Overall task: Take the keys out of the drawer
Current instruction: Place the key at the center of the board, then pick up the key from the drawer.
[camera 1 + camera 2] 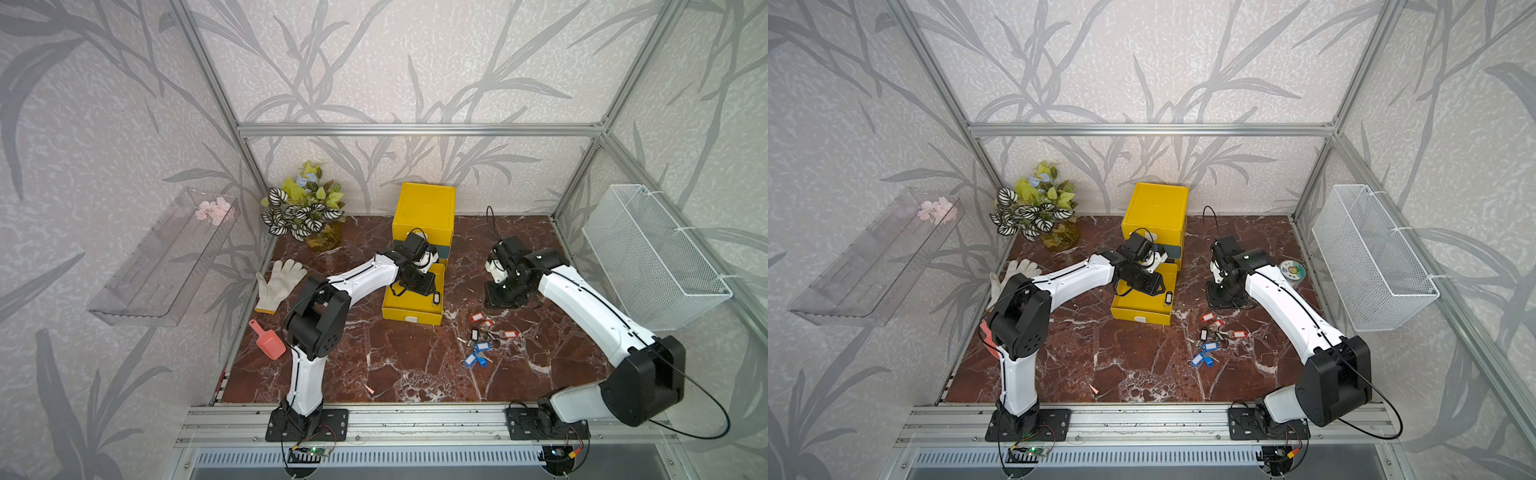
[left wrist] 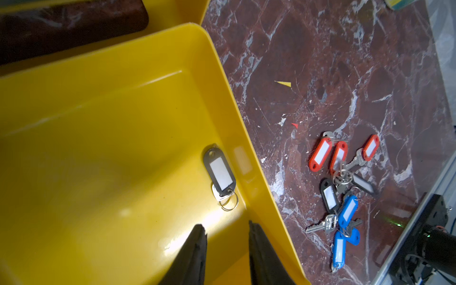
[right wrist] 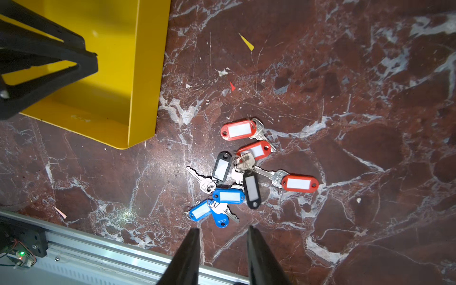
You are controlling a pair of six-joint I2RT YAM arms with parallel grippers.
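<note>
1. Plainly, one black-tagged key (image 2: 220, 174) lies flat on the floor of the open yellow drawer (image 2: 98, 118), close to a side wall and toward the front. The other keys (image 3: 246, 172) lie heaped on the marble table (image 3: 370, 98) near the drawer's front corner.
2. The left gripper (image 2: 225, 224) hangs over the drawer, jaws partly apart with nothing between them. The right gripper (image 3: 222, 228) hangs above the table near the heap, likewise parted and empty.
3. The tag is thin and lies flat, so the fingertips may skid over it. They may also pinch only the ring, letting the key swing loose and drop.
4. The key sits close to the wall. A jaw coming down on that side could strike the rim or wedge against the wall and shove the drawer.
5. Setting the key down onto the heap could snag a ring and drag other keys along.
6. The drawer floor is bare on the side away from the wall, so that side gives room. The wall side is tight.
7. Bare marble spreads beyond the heap, but the right arm stands nearby and crowds the left arm's path there.
</note>
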